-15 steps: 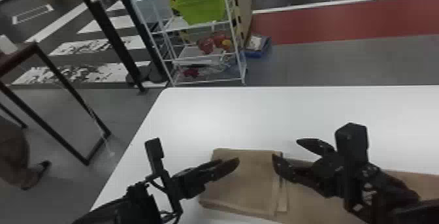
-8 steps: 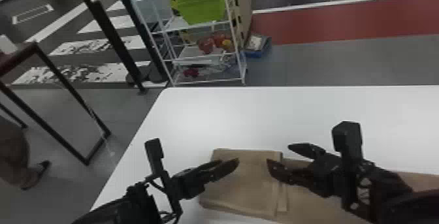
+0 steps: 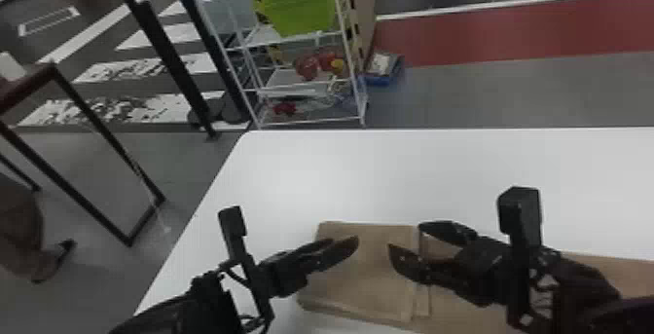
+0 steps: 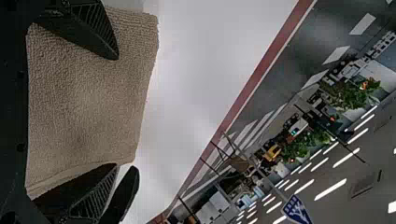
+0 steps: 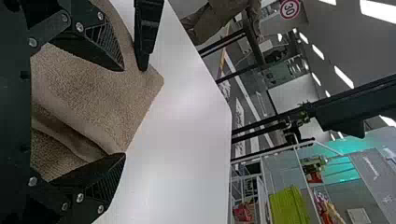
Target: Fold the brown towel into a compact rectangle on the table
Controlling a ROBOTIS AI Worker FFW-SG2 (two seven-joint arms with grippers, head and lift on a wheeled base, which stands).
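Low in the head view, left of centre, I have my left gripper [image 3: 346, 240] spread wide; lower right, my right gripper [image 3: 405, 236] gapes too. Beneath, the brown towel [image 3: 370, 279], layered at its left, runs rightward across my white table [image 3: 389, 172].

Rough brown cloth towel [image 3: 370, 279], smooth white tabletop [image 3: 438, 177]

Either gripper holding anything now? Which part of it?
Nothing is held. The left gripper and right gripper both have fingers spread apart, and no part of the brown towel is pinched.
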